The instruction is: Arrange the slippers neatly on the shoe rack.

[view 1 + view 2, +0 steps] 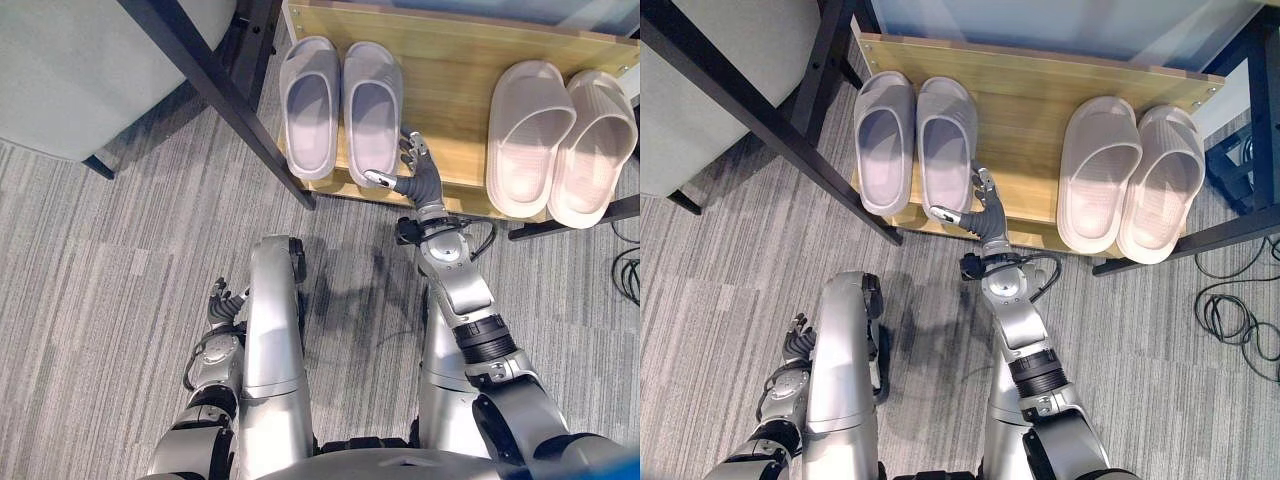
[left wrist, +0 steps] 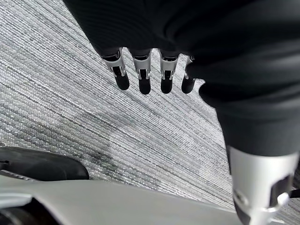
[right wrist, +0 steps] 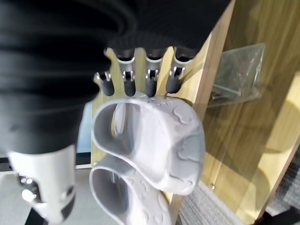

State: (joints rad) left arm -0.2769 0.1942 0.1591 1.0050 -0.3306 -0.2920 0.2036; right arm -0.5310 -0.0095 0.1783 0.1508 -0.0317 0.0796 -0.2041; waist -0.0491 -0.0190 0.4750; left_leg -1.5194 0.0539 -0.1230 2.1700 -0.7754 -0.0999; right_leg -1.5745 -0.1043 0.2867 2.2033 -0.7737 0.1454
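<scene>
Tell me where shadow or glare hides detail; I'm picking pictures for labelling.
Left eye view: the robot's shadow darkens the carpet before the shoe rack; the grey slippers and beige slippers are evenly lit. Right wrist view: the right hand looms dark and close, and a sheen lies on the wood. Left wrist view: the left hand is dark.

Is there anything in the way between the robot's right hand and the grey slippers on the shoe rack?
Nothing visible. The right hand, fingers relaxed, is right at the heel of the nearer grey slipper, beside its twin on the shoe rack. The pink slippers lie off to the right, clear of it.
</scene>
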